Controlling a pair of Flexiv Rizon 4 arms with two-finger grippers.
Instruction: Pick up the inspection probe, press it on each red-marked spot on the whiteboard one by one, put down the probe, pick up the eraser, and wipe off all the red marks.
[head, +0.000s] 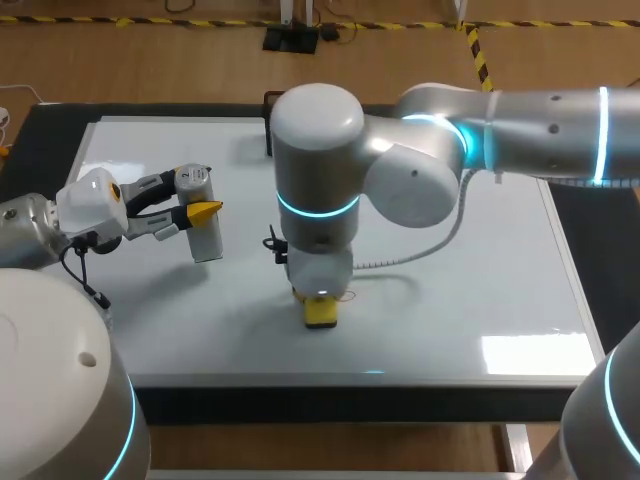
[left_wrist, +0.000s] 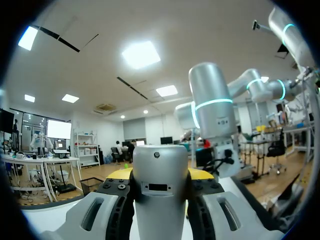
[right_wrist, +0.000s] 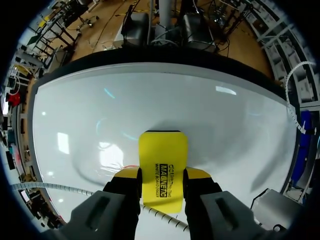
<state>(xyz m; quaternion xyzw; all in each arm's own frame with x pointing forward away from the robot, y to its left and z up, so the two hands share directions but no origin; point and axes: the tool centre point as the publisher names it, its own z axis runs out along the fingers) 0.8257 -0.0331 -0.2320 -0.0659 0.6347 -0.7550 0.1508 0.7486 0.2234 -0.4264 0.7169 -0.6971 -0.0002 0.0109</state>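
Right hand (right_wrist: 162, 174) pinching eraser (right_wrist: 162, 150) on glossy whiteboard (head: 480, 260), left hand (head: 200, 198) gripping probe (head: 205, 240)

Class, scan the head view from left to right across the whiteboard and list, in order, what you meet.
The left hand gripping the inspection probe → yellow eraser at mid-board → bare right stretch of the whiteboard.

Our right arm (head: 530, 125): silver-grey rounded shells, glowing cyan rings at joints, white spiral-wrapped cable (head: 432, 245) by wrist. Our left arm (head: 30, 230): same grey, white wrist housing (head: 90, 205), thin black cable (head: 88, 278). Our left gripper (head: 198, 195) and right gripper (right_wrist: 162, 175): grey-black fingers, bright yellow tips.
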